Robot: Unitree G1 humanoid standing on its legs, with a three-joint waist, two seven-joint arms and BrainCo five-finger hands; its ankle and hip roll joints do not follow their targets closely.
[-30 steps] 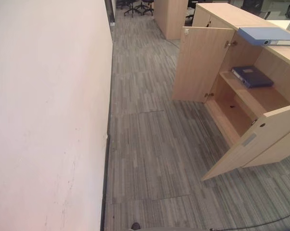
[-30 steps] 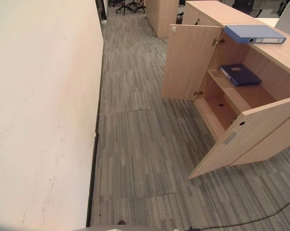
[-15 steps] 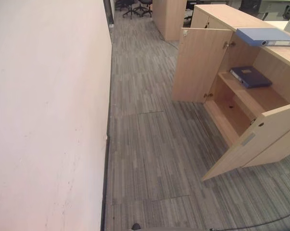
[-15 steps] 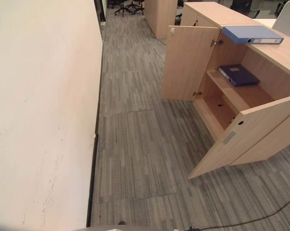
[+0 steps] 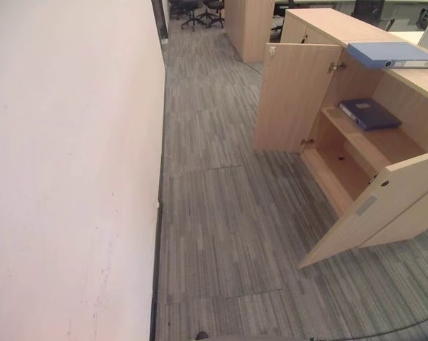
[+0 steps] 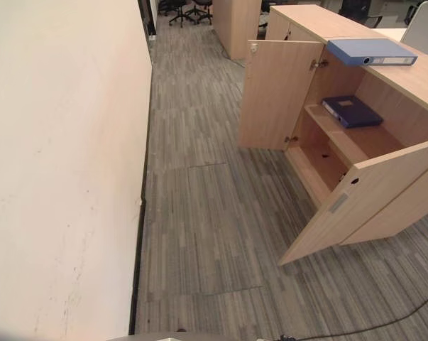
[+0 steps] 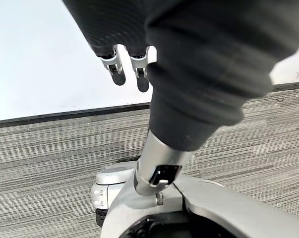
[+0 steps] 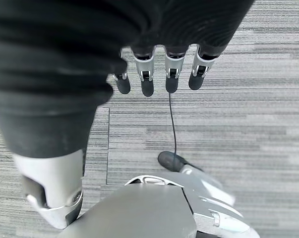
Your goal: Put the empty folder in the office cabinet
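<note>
While both of my hands hang at my sides above the grey striped carpet (image 5: 221, 213), nothing of the carrying has begun. My left hand (image 7: 127, 67) shows in its wrist view with fingers straight and relaxed, holding nothing, the white wall (image 5: 64, 170) behind it. My right hand (image 8: 159, 74) is the same in its own wrist view: fingers hanging loose in a row, empty, carpet below.

The light wooden office cabinet (image 5: 355, 25) stands ahead and to my right, well apart from me. Both its doors are swung wide: the far door (image 5: 295, 96) stands out over the carpet, the near door (image 5: 384, 206) angles toward me. Inside I see an upper shelf (image 5: 370, 138) and a lower compartment (image 5: 341, 167).

Two folders show. A light blue lever-arch folder (image 5: 391, 54) lies flat on the cabinet's top, near the front edge. A dark blue flat folder (image 5: 370, 113) lies on the upper shelf inside. Judgement: the light blue one on top is likely the empty folder to be stored, since the dark one is already inside, but I cannot confirm from here which is empty.

Progress, as judged: doors open, so access is ready. Left to do: walk to the cabinet, take the folder off the top, set it on a shelf. The near door juts into the approach path; worth minding.
</note>
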